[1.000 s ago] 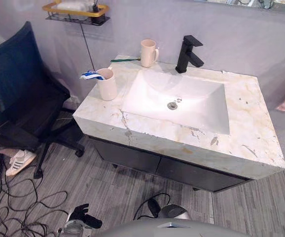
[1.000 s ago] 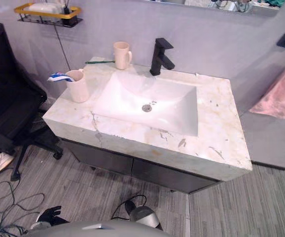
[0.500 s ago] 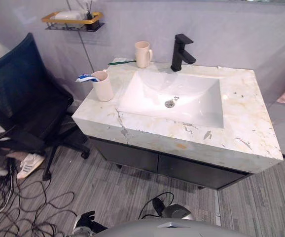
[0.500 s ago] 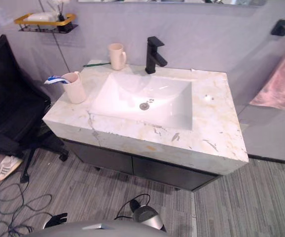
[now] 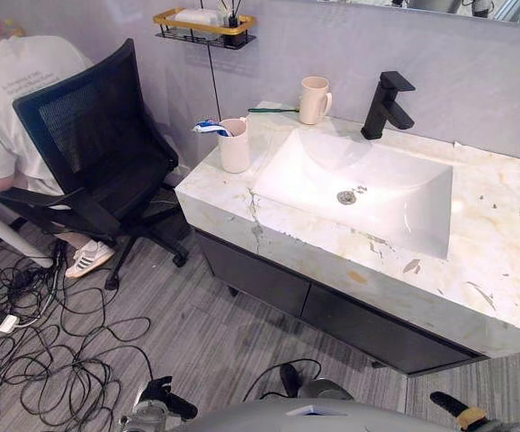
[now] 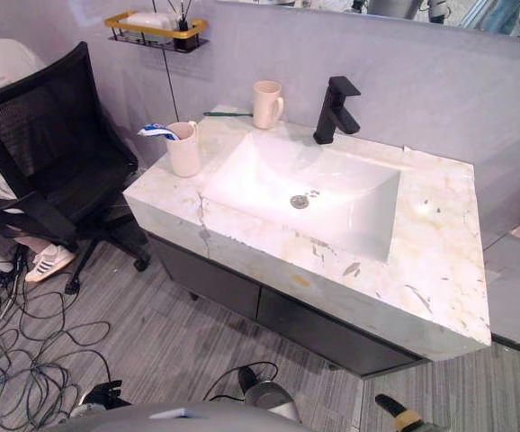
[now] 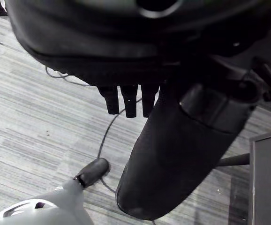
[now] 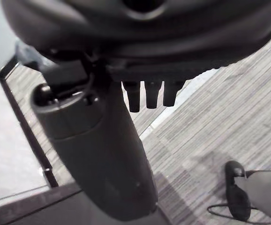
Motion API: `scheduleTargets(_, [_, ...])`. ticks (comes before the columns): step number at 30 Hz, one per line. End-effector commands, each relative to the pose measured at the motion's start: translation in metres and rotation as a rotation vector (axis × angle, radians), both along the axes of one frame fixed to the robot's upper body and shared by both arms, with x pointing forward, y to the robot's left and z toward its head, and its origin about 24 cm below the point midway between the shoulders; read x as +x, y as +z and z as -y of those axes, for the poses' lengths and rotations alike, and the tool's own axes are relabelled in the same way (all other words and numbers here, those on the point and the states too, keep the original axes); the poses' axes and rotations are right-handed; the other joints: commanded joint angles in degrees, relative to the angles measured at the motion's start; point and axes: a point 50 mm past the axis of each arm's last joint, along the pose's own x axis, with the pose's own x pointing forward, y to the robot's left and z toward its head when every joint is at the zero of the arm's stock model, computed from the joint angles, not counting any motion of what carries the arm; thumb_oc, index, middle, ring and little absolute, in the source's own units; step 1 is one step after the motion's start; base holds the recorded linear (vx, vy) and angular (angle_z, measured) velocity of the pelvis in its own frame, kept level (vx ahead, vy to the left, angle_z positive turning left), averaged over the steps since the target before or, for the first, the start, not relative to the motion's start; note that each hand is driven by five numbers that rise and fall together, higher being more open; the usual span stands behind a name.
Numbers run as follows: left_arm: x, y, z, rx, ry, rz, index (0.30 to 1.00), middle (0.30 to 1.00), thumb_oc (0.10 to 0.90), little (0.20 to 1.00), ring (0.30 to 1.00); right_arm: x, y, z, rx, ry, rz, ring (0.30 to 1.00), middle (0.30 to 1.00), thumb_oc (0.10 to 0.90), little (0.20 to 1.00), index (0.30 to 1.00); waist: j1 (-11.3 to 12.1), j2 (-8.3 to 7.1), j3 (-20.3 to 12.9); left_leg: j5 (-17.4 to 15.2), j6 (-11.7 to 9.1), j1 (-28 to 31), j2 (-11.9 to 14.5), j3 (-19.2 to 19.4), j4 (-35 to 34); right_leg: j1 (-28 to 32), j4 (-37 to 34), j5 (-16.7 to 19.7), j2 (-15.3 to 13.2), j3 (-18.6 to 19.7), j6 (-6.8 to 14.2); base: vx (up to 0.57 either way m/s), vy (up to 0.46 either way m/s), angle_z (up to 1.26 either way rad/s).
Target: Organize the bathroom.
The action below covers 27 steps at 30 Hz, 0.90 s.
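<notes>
Two cups on marble counter: near cup w/ toothpaste tube at sink's 9 o'clock, far mug at 11, green toothbrush lying just beside it. Black tap at 12. Left hand and right hand both low over floor, fingers straight, holding nothing. Person in office chair well off at 9.

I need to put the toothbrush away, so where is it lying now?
The green toothbrush lies flat on the counter at its back left corner, just left of the mug by the wall, behind the cup holding toothpaste.
</notes>
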Motion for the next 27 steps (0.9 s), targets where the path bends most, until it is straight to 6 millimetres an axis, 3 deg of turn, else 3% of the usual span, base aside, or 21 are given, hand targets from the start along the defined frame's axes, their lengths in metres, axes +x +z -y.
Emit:
scheduleTargets(1, [0.030, 0.014, -0.023, 0.092, 0.008, 0.114, 0.900, 0.900, 0.800, 0.900, 0.900, 0.009, -0.003, -0.007, 0.037, 0.118, -0.013, 0.900, 0.900, 0.800, 0.900, 0.900, 0.5, -2.45, 1.2, -2.5, -0.3, 5.8, 1.3, -1.5, 4.4, 1.2, 2.0, 0.2, -4.3, 1.7, 2.4, -0.01, -0.009, 0.06])
scheduleTargets(6, [0.029, 0.012, -0.016, 0.086, -0.025, 0.115, 0.900, 0.900, 0.800, 0.900, 0.900, 0.022, -0.022, -0.056, 0.264, 0.536, -0.053, 0.900, 0.900, 0.800, 0.900, 0.900, 3.1, -2.43, 1.4, -1.9, -0.1, 5.4, 1.2, -3.4, 4.5, 2.3, 1.7, -0.2, -4.4, -0.1, 1.9, -0.01, -0.015, 0.09])
scheduleTargets(7, [0.029, 0.012, -0.016, 0.086, -0.024, 0.115, 0.900, 0.900, 0.800, 0.900, 0.900, 0.022, -0.022, -0.056, 0.264, 0.537, -0.053, 0.900, 0.900, 0.800, 0.900, 0.900, 3.0, -2.44, 1.4, -1.9, -0.1, 5.4, 1.2, -3.4, 4.5, 2.3, 1.7, -0.2, -4.4, -0.1, 1.9, -0.01, -0.018, 0.29])
scheduleTargets(8, [0.031, 0.012, -0.014, 0.082, -0.051, 0.114, 0.900, 0.900, 0.800, 0.900, 0.900, 0.028, -0.027, -0.073, 0.334, 0.688, -0.061, 0.900, 0.900, 0.800, 0.900, 0.900, 4.0, -2.37, 1.5, -1.4, -0.1, 5.1, 1.4, -3.9, 4.4, 2.5, 1.9, -0.5, -4.4, -1.2, 1.7, -0.01, -0.013, 0.32])
scheduleTargets(13, [0.036, 0.012, -0.009, 0.060, -0.074, 0.115, 0.900, 0.900, 0.800, 0.900, 0.900, 0.035, -0.031, -0.091, 0.367, 0.833, -0.092, 0.900, 0.900, 0.800, 0.900, 0.900, 5.4, -2.07, 1.9, -1.0, 0.1, 4.4, 1.4, -4.7, 4.7, 3.1, 2.2, -1.1, -4.6, -2.6, 1.5, -0.01, -0.008, 0.19])
scheduleTargets(17, [0.033, 0.010, -0.007, 0.028, -0.061, 0.090, 0.900, 0.900, 0.800, 0.900, 0.900, 0.039, -0.031, -0.093, 0.363, 0.895, -0.109, 0.900, 0.900, 0.800, 0.900, 0.900, 6.1, -2.02, 2.2, -0.9, 0.2, 4.2, 1.4, -5.1, 4.9, 3.7, 2.3, -1.5, -4.8, -3.4, 1.4, 0.01, -0.015, 0.18])
scheduleTargets(27, [0.010, 0.003, -0.009, 0.001, -0.009, -0.014, 0.900, 0.900, 0.800, 0.900, 0.900, 0.036, -0.033, -0.101, 0.401, 0.957, -0.155, 0.900, 0.900, 0.800, 0.900, 0.900, 7.7, -2.17, 2.2, -0.5, 0.2, 3.6, 1.4, -6.5, 4.8, 4.7, 1.4, -1.7, -5.0, -5.0, 1.5, 0.01, -0.021, 0.07])
